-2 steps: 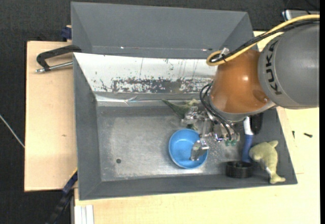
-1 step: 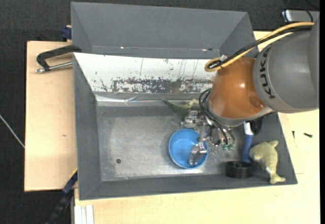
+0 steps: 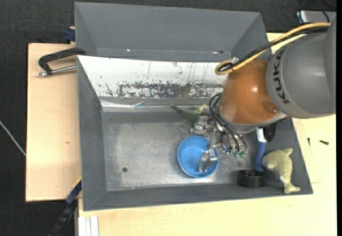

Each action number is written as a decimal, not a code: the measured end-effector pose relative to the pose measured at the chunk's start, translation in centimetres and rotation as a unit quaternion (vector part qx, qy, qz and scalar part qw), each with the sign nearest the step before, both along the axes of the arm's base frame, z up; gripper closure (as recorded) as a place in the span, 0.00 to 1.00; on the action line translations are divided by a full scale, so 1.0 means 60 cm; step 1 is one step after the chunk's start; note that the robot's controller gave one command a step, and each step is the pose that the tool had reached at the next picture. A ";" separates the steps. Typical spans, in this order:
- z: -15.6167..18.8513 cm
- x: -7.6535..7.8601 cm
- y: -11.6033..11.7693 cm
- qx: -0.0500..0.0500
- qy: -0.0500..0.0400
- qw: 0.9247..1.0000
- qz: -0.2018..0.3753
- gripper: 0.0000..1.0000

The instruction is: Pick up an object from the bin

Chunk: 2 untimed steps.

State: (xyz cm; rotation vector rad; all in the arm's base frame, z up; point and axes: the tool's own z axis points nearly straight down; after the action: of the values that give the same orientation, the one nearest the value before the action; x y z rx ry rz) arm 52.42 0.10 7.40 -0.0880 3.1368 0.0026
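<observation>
Hanging under the arm's orange cover (image 3: 248, 96), the jaws sit low at the right rim of a blue bowl (image 3: 191, 159), which lies just left of and beneath them on the bin (image 3: 139, 144) floor (whether they are parted or closed on that rim I cannot tell). Right of the jaws is a blue pen (image 3: 260, 152), with a black ring (image 3: 250, 178) and a pale dolphin (image 3: 282, 168) beyond it; a green scrap (image 3: 187, 113) lies behind the jaws, toward the back wall.
</observation>
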 end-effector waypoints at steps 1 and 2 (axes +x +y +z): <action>0.006 0.007 0.001 0.001 -0.006 1.000 -0.001 1.00; 0.062 0.011 0.003 0.000 -0.003 1.000 -0.001 1.00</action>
State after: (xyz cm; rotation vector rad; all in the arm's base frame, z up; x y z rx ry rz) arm 53.09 0.27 11.14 -0.0852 3.1311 0.0022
